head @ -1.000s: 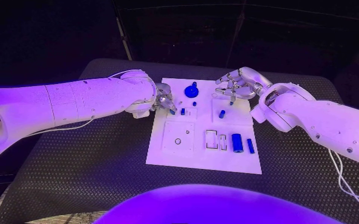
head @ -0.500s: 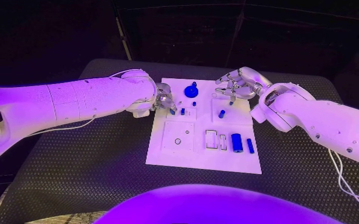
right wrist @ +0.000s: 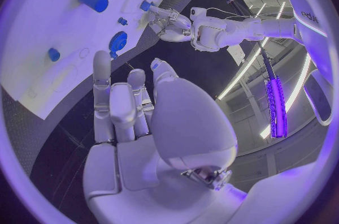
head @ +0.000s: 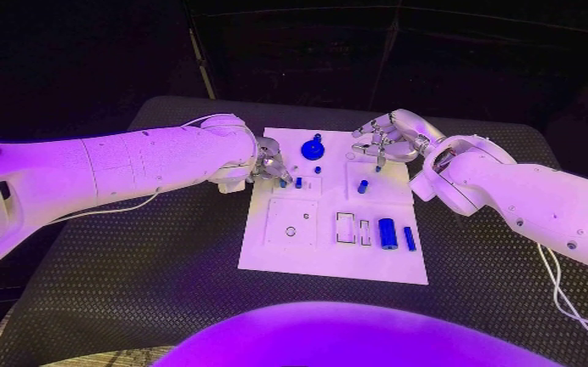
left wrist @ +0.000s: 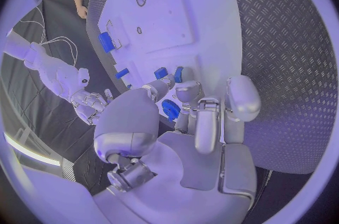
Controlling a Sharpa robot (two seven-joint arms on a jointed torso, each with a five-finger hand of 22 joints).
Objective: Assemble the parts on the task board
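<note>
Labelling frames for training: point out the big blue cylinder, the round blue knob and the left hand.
big blue cylinder (head: 387,234): head view, mid-body.
round blue knob (head: 313,150): head view, disc centre.
left hand (head: 268,166): head view, mid-hand.

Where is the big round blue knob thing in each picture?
Head view: the round blue knob sits at the far end of the task board, between the two hands.
Left wrist view: the knob peeks out just beyond the left hand's fingers.
Right wrist view: the knob lies on the board past the right hand's fingertips.
Shared landmark: the white task board.
</note>
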